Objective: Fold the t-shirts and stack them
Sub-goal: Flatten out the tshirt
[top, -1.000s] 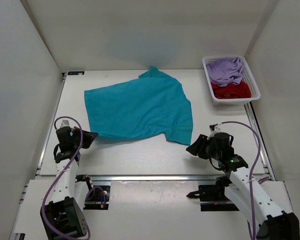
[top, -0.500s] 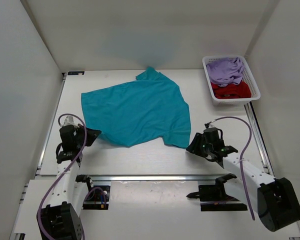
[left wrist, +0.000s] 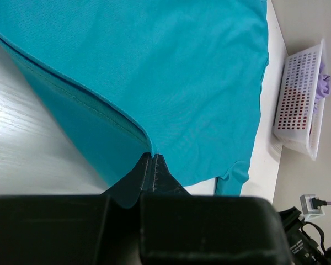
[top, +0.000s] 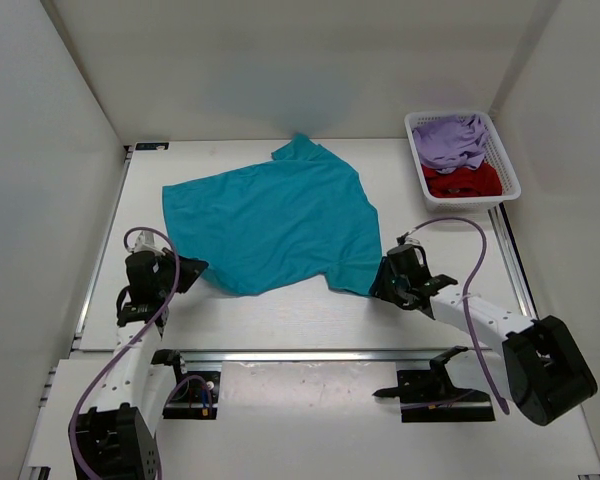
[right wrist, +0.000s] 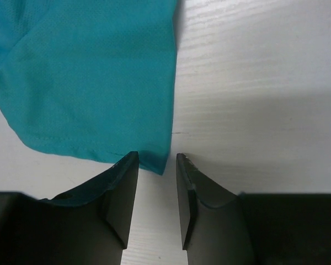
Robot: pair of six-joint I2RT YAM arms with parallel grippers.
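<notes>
Table (top: 280,320): white, walled in on three sides, with both arms reaching in from the near edge.
Teal t-shirt (top: 270,215): spread mostly flat across the middle of the table, a little to the left. One sleeve points to the far wall and another lies at the near right.
Basket (top: 509,170): white mesh, at the far right corner, well apart from the teal t-shirt.
Lavender t-shirt (top: 450,140): bunched up in the far half of the basket.
Dark red t-shirt (top: 463,182): crumpled in the near half of the basket, touching the lavender one.
Left gripper (left wrist: 153,158): at the shirt's near left corner, fingers pressed together on the teal hem, which lifts in a fold at the tips.
Right gripper (right wrist: 156,161): low at the near right sleeve, fingers parted by a narrow gap. The sleeve corner sits just at that gap, held by neither finger.
</notes>
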